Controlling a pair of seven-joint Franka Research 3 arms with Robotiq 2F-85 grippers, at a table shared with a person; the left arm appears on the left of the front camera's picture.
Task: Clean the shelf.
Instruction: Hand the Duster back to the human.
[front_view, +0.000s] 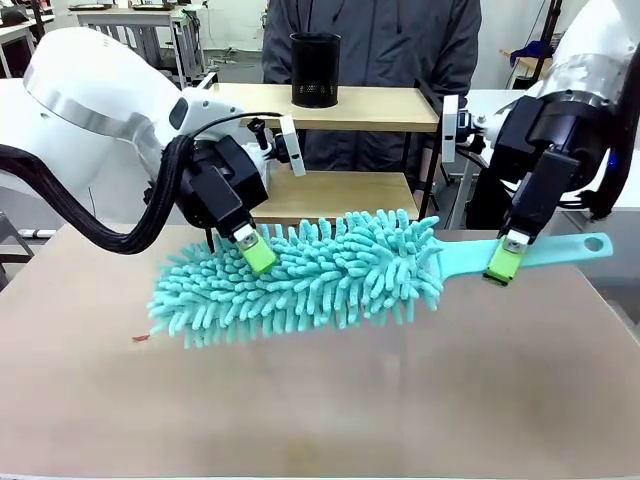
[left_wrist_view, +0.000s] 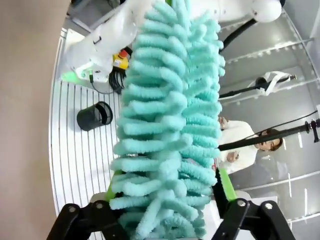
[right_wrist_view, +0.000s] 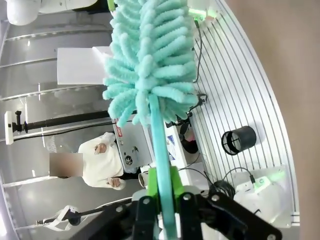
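A teal fluffy duster (front_view: 320, 270) hangs level above the brown table (front_view: 330, 400), held at both ends. My left gripper (front_view: 255, 250) is shut on its shaggy head (left_wrist_view: 165, 115), with the strands bulging out between the green pads (left_wrist_view: 225, 185). On the flat teal handle (front_view: 560, 248) my right gripper (front_view: 503, 262) is shut, and the handle (right_wrist_view: 159, 150) runs up from between its fingers to the head (right_wrist_view: 150, 55). The shelf (front_view: 380, 105) stands behind the duster at the table's far edge, its lower board (front_view: 340, 195) partly hidden by the duster and my left arm.
A black mesh cup (front_view: 315, 70) stands on the shelf's top board. A person in a dark jacket (front_view: 400, 45) stands right behind the shelf. A small red scrap (front_view: 140, 338) lies on the table at the left.
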